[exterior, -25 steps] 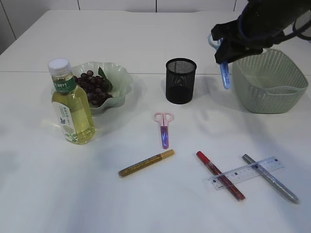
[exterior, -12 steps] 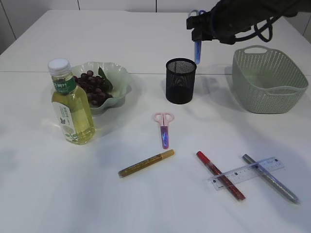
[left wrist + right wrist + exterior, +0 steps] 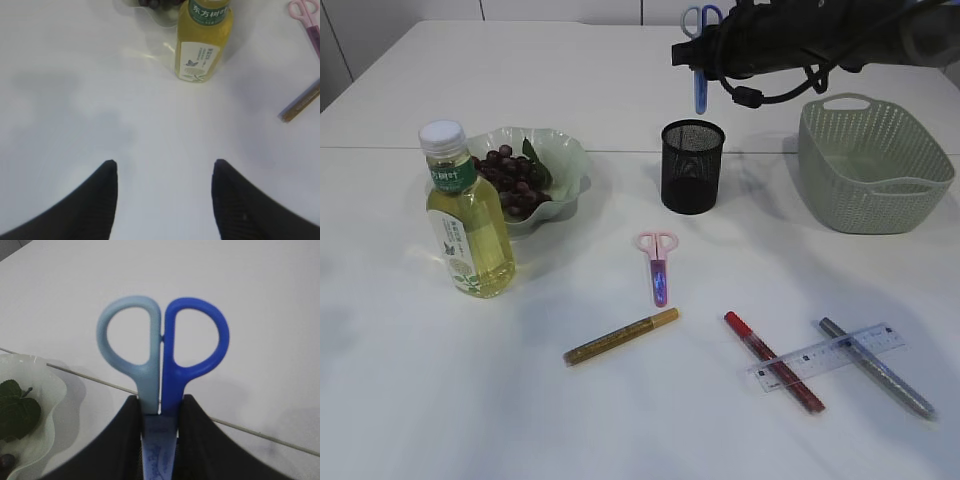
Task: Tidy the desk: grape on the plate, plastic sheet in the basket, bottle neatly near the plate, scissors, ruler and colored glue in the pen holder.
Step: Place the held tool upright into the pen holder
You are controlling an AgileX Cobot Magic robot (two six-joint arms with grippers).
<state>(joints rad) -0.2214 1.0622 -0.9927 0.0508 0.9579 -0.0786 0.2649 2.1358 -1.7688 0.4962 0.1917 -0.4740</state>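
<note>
While right gripper point(image 3: 705, 55) clamps blue scissors point(image 3: 700, 85) above pen holder point(image 3: 692, 166) | left gripper point(image 3: 162, 200) empty, agape | risk: tip off-centre, striking rim, toppling holder

Bright, even light floods the white table point(image 3: 620, 420), with only soft, faint shadows beside each object. Mild glare whitens the left wrist view, where the black fingers point(image 3: 90, 210) sit blurred, perhaps simply too close. Between the right jaws, the blue scissors point(image 3: 162, 355) show slightly soft.
</note>
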